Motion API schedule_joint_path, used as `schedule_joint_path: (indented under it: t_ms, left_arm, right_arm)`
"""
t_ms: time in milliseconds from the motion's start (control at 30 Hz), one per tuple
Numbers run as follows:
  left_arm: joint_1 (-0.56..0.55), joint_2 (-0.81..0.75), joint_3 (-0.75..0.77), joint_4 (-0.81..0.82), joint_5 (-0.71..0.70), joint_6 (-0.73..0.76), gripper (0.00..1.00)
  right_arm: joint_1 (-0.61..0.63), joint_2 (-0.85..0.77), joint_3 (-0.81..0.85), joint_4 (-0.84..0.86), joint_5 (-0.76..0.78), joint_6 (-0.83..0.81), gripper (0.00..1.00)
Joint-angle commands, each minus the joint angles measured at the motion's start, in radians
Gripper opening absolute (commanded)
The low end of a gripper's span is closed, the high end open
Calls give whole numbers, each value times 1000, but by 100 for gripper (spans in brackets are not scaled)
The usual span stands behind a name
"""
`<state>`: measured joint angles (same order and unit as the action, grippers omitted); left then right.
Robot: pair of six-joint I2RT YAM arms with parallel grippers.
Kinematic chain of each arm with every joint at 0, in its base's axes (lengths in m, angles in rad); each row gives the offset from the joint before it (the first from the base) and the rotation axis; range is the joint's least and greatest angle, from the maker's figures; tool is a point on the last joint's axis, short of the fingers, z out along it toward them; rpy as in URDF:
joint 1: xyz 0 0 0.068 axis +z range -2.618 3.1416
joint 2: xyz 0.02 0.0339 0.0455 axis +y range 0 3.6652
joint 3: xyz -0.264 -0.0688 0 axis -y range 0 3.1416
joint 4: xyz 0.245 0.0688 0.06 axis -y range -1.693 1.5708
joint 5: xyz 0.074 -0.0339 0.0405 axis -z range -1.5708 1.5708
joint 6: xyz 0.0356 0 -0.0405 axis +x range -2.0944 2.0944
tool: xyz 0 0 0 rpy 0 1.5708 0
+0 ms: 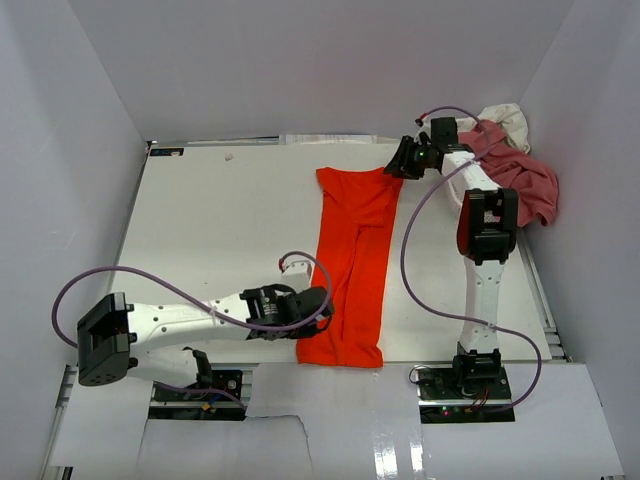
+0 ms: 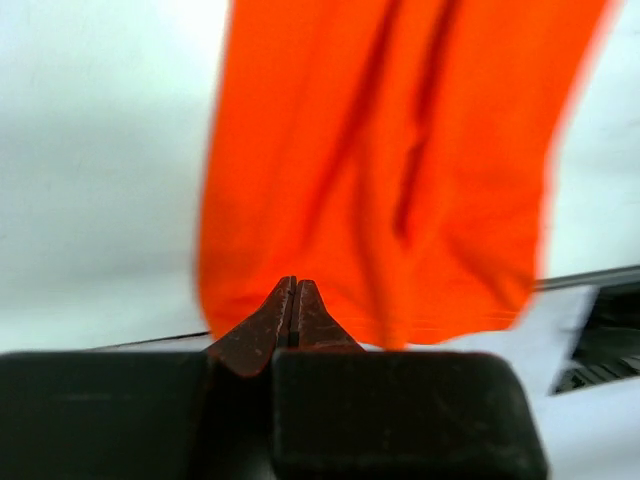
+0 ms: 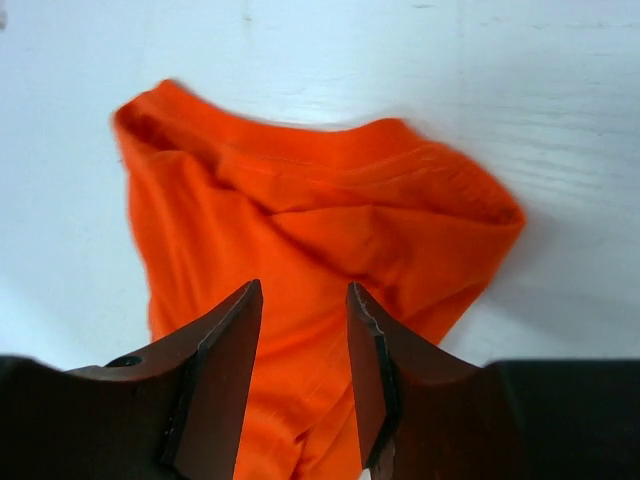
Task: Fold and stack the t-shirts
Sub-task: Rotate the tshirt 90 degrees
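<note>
The orange-red t-shirt (image 1: 355, 260) lies on the white table as a long narrow strip running from far to near. My left gripper (image 1: 322, 300) is shut at the strip's near left edge; in the left wrist view its tips (image 2: 293, 285) meet just in front of the shirt's hem (image 2: 400, 150), with no cloth seen between them. My right gripper (image 1: 400, 160) is open at the strip's far right corner, hovering over the bunched far end (image 3: 320, 200), its tips (image 3: 300, 288) apart. A rose-pink shirt (image 1: 520, 175) and a cream-white one (image 1: 505, 118) lie heaped at the far right.
The table (image 1: 220, 220) is boxed in by white walls on the left, back and right. The right arm's upright link (image 1: 487, 225) stands beside the pink heap. Purple cables loop near both arms. The table's near edge and a dark rail (image 2: 600, 340) lie close to the shirt's hem.
</note>
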<state>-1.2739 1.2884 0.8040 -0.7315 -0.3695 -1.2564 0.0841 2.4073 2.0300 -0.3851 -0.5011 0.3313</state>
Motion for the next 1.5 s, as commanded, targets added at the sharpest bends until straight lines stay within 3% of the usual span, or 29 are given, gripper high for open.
schedule_joint_path:
  t_ms: [0,100,200,333,433,500,533,567,600,633,867,933,967,1100,1300,1467]
  left_arm:
    - [34,-8,159,-37,-101,133,8]
    - [80,15,213,27,-77,204,8]
    - [232,52,248,116,31,316,9]
    - [454,146,270,376,118,516,9]
    - [508,310,388,467,103,607,11]
    - [547,446,565,504,141,693,11]
    - [560,487,566,511,165,693,10]
    - [573,527,610,521,196,718,9]
    - [588,595,691,541,226,724,0]
    - [616,624,725,546,254,724,0]
    - [691,822,929,615,371,749,0]
    - [712,905,1003,600,428,749,0]
    - [719,929,1021,603,437,750,0]
    - [734,1026,1080,638,503,762,0]
    - [736,1103,1110,649,532,766,0]
    - [740,1135,1136,659,511,784,0]
  right_arm:
    - [17,-233,-107,71,-27,-52,46]
    - [20,-371,-236,121,-10,-66,46]
    - [22,-451,-342,107,15,-78,45]
    - [60,-545,-520,121,68,-84,37]
    - [127,-606,-594,100,155,-103,35]
    - [193,-672,-701,98,220,-95,31]
    - [194,-672,-702,100,239,-87,31]
    - [206,-706,-759,100,248,-80,23]
    - [226,-724,-795,113,246,-71,13]
    - [233,-747,-830,123,245,-46,8]
    - [330,-1022,-1158,212,234,38,8]
    - [353,-1071,-1229,209,231,54,16]
    - [376,-1117,-1251,209,228,72,25]
    - [445,-1211,-1329,195,248,113,40]
    - [482,-1287,-1367,115,343,137,38]
    - [513,-1320,-1407,114,306,160,36]
